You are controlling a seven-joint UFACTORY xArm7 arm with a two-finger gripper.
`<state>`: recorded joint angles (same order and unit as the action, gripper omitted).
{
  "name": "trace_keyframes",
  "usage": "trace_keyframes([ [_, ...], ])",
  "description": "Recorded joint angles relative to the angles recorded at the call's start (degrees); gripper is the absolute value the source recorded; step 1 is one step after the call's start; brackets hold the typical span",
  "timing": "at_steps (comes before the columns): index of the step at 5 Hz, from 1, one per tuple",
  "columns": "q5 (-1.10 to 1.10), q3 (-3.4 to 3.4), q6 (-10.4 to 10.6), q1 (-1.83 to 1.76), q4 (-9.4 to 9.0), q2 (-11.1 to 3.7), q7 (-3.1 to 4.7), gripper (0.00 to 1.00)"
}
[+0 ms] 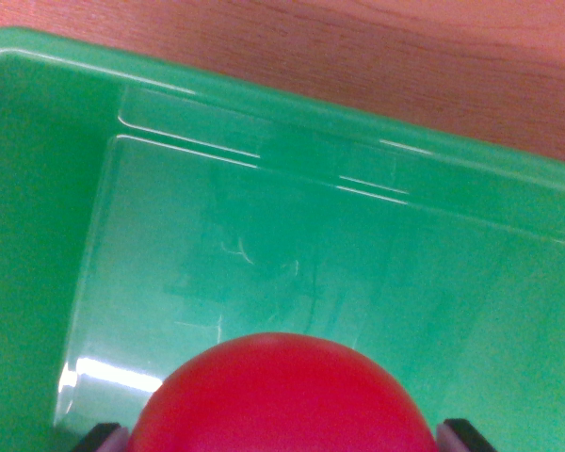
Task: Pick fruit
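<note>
Red fruit (284, 395) sits at bottom of wrist view, over floor of green bin (264, 254) that rests on wooden table (405, 56). Gripper (284, 438) fingers (102, 437) show dark at either flank, seemingly clamped on it, contact unseen. Risk: round, smooth skin may slip from shallow pinch and roll across bin.

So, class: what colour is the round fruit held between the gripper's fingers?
Red. The fruit shows at the bottom of the wrist view, above the green bin.
</note>
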<state>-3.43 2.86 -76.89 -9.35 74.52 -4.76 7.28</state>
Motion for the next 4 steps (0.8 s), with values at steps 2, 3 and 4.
trace_keyframes([
  [2, 0.02, -0.02, -2.6, -0.02, 1.82, 0.78, 0.11, 1.00],
  [3, 0.04, -0.04, -5.1, -0.03, 3.59, 1.55, 0.23, 1.00],
  [4, 0.04, -0.04, -5.1, -0.03, 3.59, 1.55, 0.23, 1.00],
])
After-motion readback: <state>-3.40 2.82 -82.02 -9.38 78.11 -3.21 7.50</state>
